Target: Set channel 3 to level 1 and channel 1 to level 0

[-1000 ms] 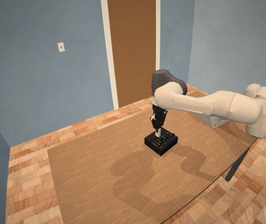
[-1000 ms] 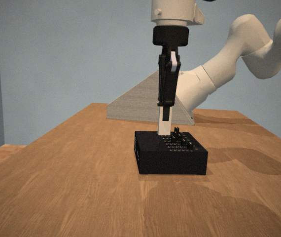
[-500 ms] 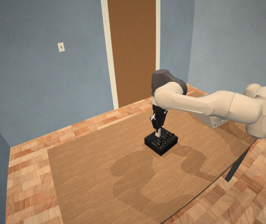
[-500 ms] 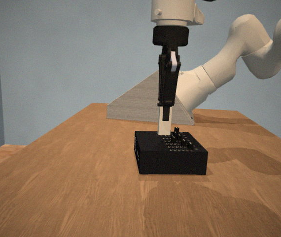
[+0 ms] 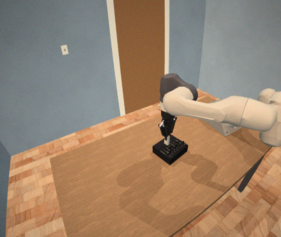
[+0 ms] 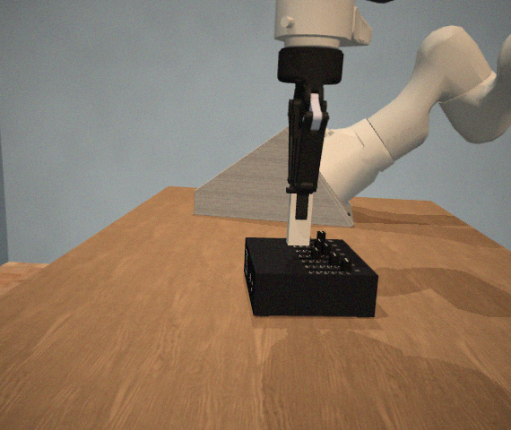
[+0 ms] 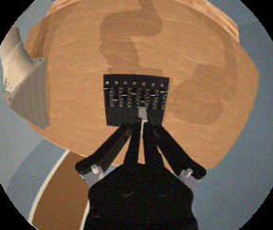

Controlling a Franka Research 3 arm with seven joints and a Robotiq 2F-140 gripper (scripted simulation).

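The black lighting desk (image 5: 170, 151) stands on its feet on the wooden table; it also shows in the exterior view (image 6: 308, 278) and in the wrist view (image 7: 136, 99). Several small black fader caps (image 6: 327, 252) stick up from its top. My gripper (image 6: 298, 240) is shut, with nothing between the fingers. It points straight down, and its pale fingertips hover just above the desk top at the far left of the fader rows, right next to one cap. The gripper also shows in the top view (image 5: 166, 143) and in the wrist view (image 7: 142, 115). The cap lines and scale marks are too small to read.
A grey wedge-shaped arm base (image 6: 270, 184) stands behind the desk. The table's edge (image 5: 212, 204) runs near the front right. A door (image 5: 140, 53) is in the far wall.
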